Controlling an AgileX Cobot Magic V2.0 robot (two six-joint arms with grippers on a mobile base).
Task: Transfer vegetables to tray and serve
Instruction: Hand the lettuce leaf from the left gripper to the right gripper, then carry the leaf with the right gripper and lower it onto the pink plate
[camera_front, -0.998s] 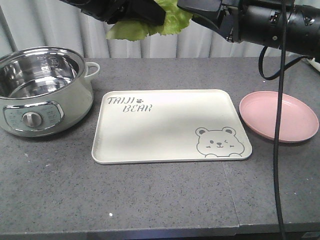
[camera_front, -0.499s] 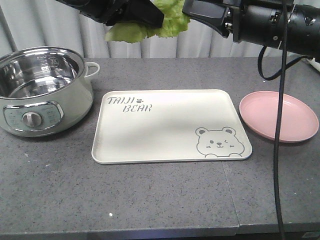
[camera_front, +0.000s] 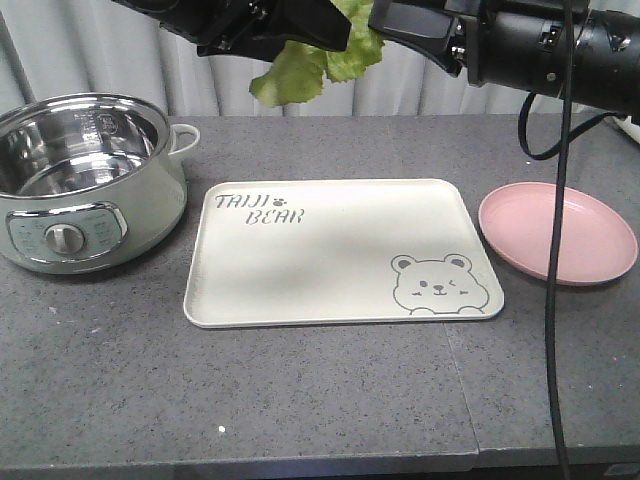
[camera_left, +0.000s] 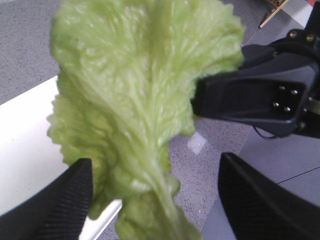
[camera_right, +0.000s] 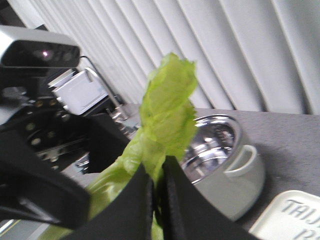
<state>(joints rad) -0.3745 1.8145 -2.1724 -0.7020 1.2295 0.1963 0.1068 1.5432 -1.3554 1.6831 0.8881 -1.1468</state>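
Observation:
The vegetables, one green ruffled lettuce leaf (camera_front: 300, 75), hang high above the table's back edge, behind the tray. My right gripper (camera_right: 156, 170) is shut on the leaf (camera_right: 167, 115), which is pinched between its jaws. In the front view that gripper (camera_front: 375, 22) reaches in from the upper right. My left gripper (camera_left: 155, 175) is open, its fingers spread wide on either side of the leaf (camera_left: 145, 100) without squeezing it; from the front it (camera_front: 325, 32) sits just left of the leaf. The cream tray (camera_front: 340, 250) with the bear drawing lies flat at the table's centre with nothing on it.
A steel-lined electric pot (camera_front: 85, 180) stands at the left. Right of the tray sits a round pink plate (camera_front: 557, 232). A black cable (camera_front: 553, 300) hangs down across the plate from the right arm. The table's front edge runs along the bottom.
The left jaws have spread and let the leaf go. The leaf, first lying sideways between the grippers, now droops down from the right gripper.

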